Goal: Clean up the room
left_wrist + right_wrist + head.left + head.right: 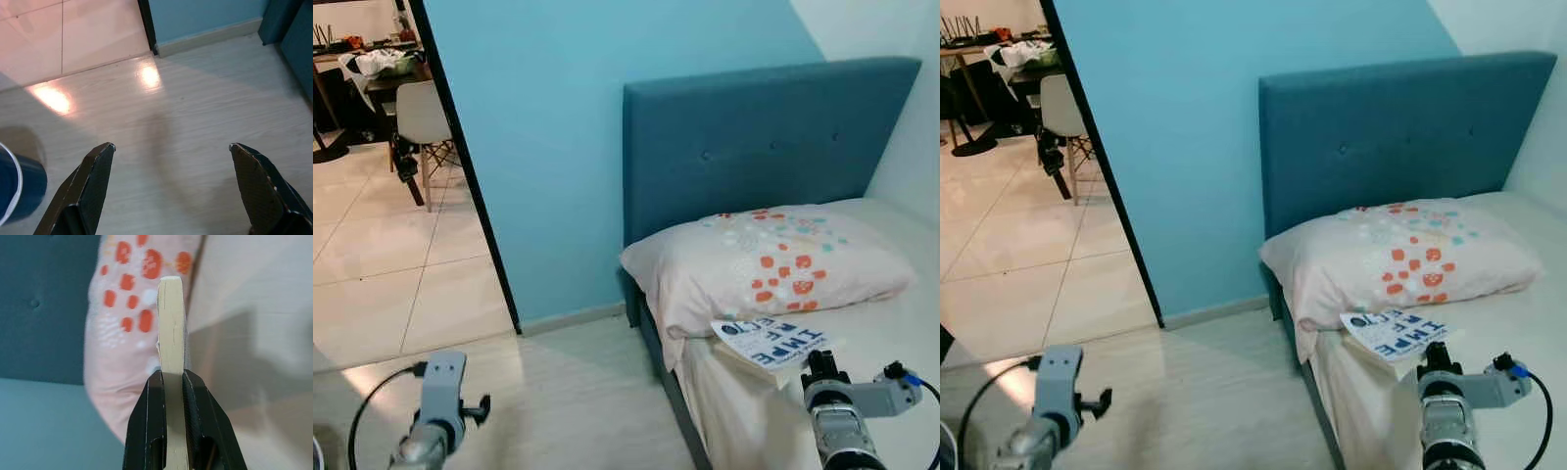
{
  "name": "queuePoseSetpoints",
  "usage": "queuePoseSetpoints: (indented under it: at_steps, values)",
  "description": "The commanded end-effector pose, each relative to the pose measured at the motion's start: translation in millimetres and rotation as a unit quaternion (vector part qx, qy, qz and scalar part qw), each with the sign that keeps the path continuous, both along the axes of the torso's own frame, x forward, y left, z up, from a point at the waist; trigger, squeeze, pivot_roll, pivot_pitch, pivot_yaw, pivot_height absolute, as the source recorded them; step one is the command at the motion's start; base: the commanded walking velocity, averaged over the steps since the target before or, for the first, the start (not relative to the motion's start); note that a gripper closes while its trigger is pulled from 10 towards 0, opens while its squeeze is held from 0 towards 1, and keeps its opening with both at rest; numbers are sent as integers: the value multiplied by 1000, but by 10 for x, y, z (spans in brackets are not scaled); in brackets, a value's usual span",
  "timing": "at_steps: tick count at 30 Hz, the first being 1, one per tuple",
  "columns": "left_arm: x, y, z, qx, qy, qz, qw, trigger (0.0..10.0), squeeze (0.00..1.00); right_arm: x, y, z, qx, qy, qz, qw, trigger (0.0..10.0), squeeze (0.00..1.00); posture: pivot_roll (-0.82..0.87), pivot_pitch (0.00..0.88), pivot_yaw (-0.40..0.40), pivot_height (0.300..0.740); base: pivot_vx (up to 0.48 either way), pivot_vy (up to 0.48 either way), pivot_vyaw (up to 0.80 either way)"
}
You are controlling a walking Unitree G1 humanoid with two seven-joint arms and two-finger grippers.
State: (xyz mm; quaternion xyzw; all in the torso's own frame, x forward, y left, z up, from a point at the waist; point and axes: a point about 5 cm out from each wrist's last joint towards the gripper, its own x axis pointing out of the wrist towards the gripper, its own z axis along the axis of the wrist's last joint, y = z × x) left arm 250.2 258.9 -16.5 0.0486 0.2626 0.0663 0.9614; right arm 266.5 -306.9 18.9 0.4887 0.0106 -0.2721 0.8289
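A book (pixel 771 343) is clamped edge-on in the right gripper (pixel 172 382) above the bed (pixel 901 333), just beside the spotted pillow (pixel 773 259), while the left gripper (pixel 171 161) is held wide open over the wooden floor (pixel 186 112).

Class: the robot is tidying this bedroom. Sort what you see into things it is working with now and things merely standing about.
In the job:
right hand, shut on the book
book, held over the bed

Standing about:
pillow
headboard
left hand, open above the floor
blue container
white chair
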Motion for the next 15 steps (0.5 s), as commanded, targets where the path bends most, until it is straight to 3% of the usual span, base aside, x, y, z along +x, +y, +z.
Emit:
queuePoseSetpoints:
  at_steps: [1, 3, 9, 12, 13, 15]
  values:
    - [15, 50, 34, 6, -4, -3, 1000, 10000, 0, -1, -40, 27, 3, -14, -18, 1000, 10000, 0, 146, 29, 71, 610, 0, 0, 0]
    - [39, 57, 69, 13, -11, -22, 1000, 10000, 0, 14, -191, 156, 0, -51, -37, 998, 10000, 0, 152, 50, 90, 595, 0, 0, 0]
    - [60, 79, 106, 18, -18, -35, 999, 10000, 0, 56, -307, 313, -20, -88, -45, 995, 10000, 0, 160, 92, 116, 570, 0, 0, 0]
    - [60, 48, 102, 21, -16, -57, 998, 10000, 0, -60, -346, 209, -16, -59, -68, 996, 10000, 0, 168, 114, 123, 560, 0, 0, 0]
    - [62, 28, 101, 23, -17, -68, 997, 10000, 0, -173, -328, 62, -1, -16, -83, 996, 10000, 0, 169, 125, 121, 555, 0, 0, 0]
    - [62, 28, 101, 23, -17, -68, 997, 10000, 0, -173, -328, 62, -1, -16, -83, 996, 10000, 0, 169, 125, 121, 555, 0, 0, 0]
